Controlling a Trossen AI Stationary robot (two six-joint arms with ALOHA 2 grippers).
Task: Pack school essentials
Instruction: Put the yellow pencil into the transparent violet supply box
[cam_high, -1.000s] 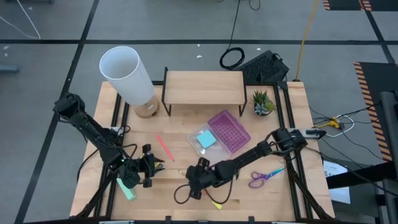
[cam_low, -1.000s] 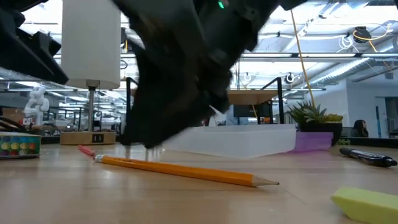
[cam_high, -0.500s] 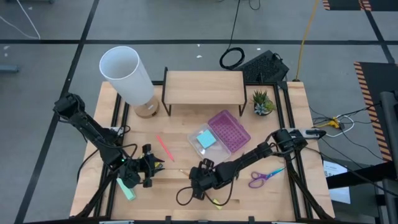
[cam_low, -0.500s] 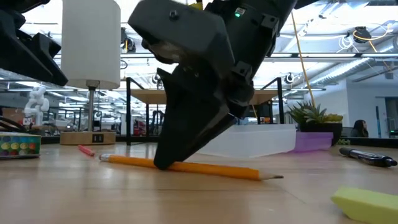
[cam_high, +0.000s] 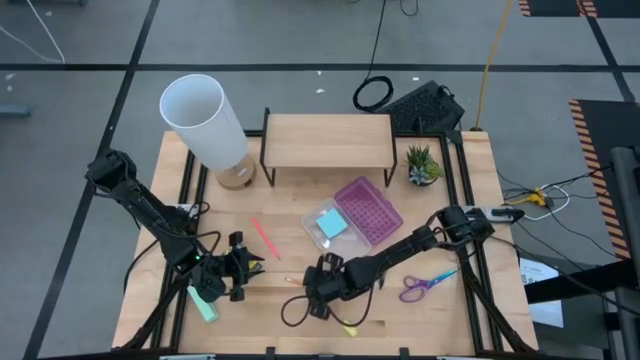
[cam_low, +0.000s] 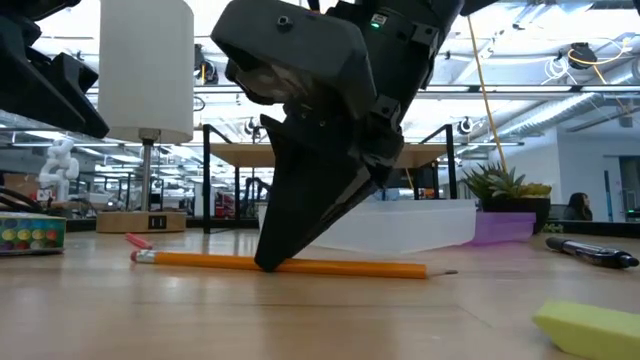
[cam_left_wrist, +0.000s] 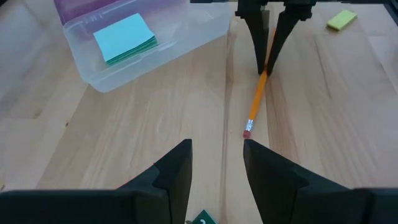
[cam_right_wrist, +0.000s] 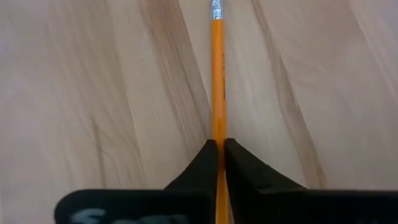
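An orange pencil (cam_low: 340, 266) lies level on the wooden table near its front middle, and my right gripper (cam_right_wrist: 217, 149) is shut on it. My left gripper (cam_left_wrist: 216, 155) hovers open to the left, over bare wood, with the crayon box (cam_high: 205, 303) beside it. A blue sticky-note pad (cam_left_wrist: 124, 37) lies in a clear box (cam_high: 312, 222). A pink pencil (cam_high: 263, 237), purple-handled scissors (cam_high: 425, 285), a black pen (cam_low: 590, 252) and a yellow block (cam_low: 590, 325) lie loose on the table. My right gripper pinches the orange pencil's shaft (cam_right_wrist: 217, 127) between its two fingertips (cam_low: 268, 258), somewhat nearer the eraser end (cam_left_wrist: 247, 132) than the tip. The fingers come from above, slanting down. The pencil lies level at table height; whether it is lifted clear I cannot tell.
A white lamp (cam_high: 205, 120), a wooden shelf (cam_high: 328, 140) and a small plant (cam_high: 422, 165) stand along the far side. A purple lid (cam_high: 368, 210) lies against the clear box. Bare wood shows between the two grippers.
My right gripper has come down onto the orange pencil and now pinches it between its fingertips. The pencil has turned a little on the table, its eraser end swinging toward the left gripper.
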